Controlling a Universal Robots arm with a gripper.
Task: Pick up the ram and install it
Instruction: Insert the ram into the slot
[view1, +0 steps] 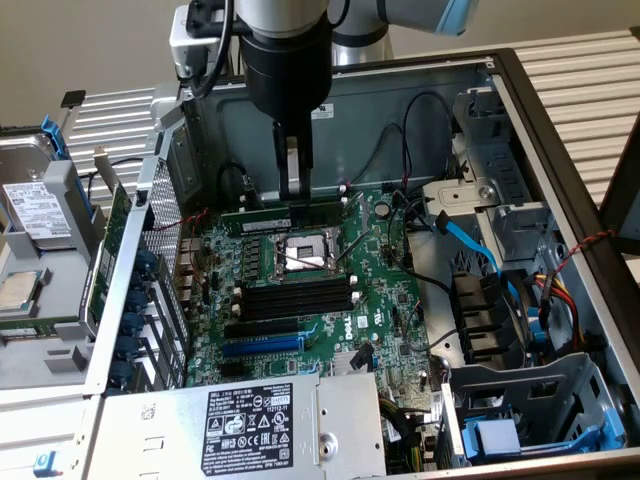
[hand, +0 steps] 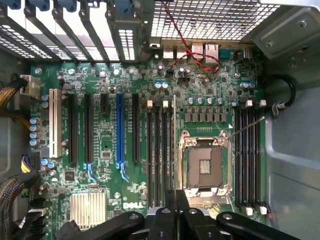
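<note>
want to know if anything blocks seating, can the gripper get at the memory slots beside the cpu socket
Probably yes. The gripper, jaws apparently closed on the ram, hangs right over the memory slots beside the cpu socket, and no cable seems to cross them.

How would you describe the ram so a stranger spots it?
Find the motherboard in the open case, then its square silver CPU socket. In the exterior view, the ram is the long green stick on edge beside it, under the end effector; the nearby memory slots are black and empty.
</note>
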